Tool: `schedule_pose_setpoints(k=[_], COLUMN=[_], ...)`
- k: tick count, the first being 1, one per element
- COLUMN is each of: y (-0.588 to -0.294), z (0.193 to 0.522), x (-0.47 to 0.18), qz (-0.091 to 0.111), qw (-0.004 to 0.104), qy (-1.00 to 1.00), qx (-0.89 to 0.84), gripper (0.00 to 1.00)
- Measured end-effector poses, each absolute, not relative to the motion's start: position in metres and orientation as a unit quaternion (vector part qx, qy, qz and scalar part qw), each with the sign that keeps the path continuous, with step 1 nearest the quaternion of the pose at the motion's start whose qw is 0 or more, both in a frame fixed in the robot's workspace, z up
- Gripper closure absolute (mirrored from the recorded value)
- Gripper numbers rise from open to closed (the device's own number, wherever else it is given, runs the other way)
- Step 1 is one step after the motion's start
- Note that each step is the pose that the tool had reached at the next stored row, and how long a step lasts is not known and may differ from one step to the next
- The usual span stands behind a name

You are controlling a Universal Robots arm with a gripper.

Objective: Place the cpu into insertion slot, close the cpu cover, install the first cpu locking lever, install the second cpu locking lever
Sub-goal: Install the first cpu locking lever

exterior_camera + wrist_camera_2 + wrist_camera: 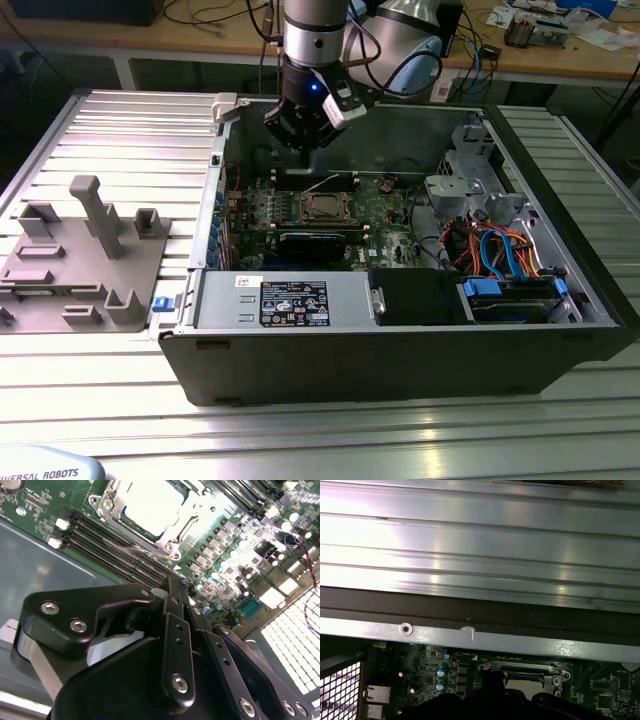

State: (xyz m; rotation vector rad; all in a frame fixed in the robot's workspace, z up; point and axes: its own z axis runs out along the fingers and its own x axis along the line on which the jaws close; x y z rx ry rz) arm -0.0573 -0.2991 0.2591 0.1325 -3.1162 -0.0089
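Jaws clenched w/ nothing held, above memory slots beside covered cpu on motherboard.

The cpu, a flat square chip with a pale silvery metal top, lies level inside the insertion slot in the middle of my green motherboard. In the exterior view the cpu sits just in front of my arm, within the open computer case. The cpu cover, a thin silvery frame plate with a square window, lies flat down around the chip, its metal border showing on all sides. In the first wrist view, the cover's edge and screws appear near the case wall.
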Motion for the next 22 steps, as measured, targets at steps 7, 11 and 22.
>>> schedule_pose_setpoints(k=[7, 11, 22], y=[-0.299, -0.299, -0.298], z=[0.25, 0.241, 0.226], x=[-0.046, -0.045, -0.04], qz=[-0.003, -0.003, -0.003], qw=[0.014, 0.015, 0.016], qy=[-0.999, -0.999, -0.999], qx=[0.043, 0.043, 0.043], gripper=[0.89, 0.89, 0.89])
